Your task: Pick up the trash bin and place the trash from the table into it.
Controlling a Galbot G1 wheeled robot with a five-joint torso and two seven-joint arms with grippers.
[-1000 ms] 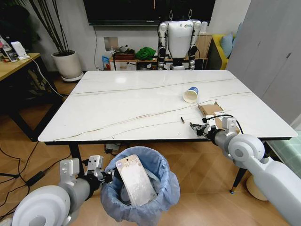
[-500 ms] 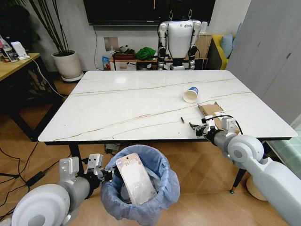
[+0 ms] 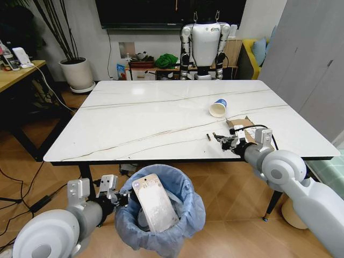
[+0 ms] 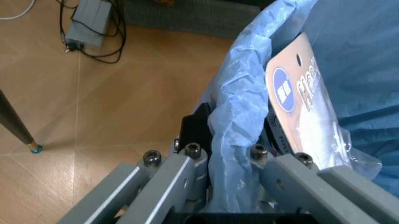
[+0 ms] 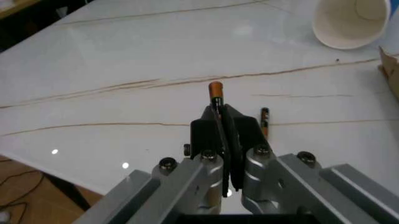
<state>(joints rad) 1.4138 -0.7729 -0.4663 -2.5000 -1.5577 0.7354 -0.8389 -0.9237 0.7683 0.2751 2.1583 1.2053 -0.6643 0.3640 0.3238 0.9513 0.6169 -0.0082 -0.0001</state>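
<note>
While the trash bin (image 3: 161, 212) is held by its rim in the left gripper (image 3: 119, 199), the small battery (image 5: 216, 90) pinched in the right gripper (image 3: 221, 140) should be carried level over the table (image 3: 150, 118) edge to it

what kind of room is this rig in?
Likely a living room used as a robot test space: a wall TV over a low media shelf, a potted plant, a marble-look table, and a humanoid robot hung on a stand.
</note>
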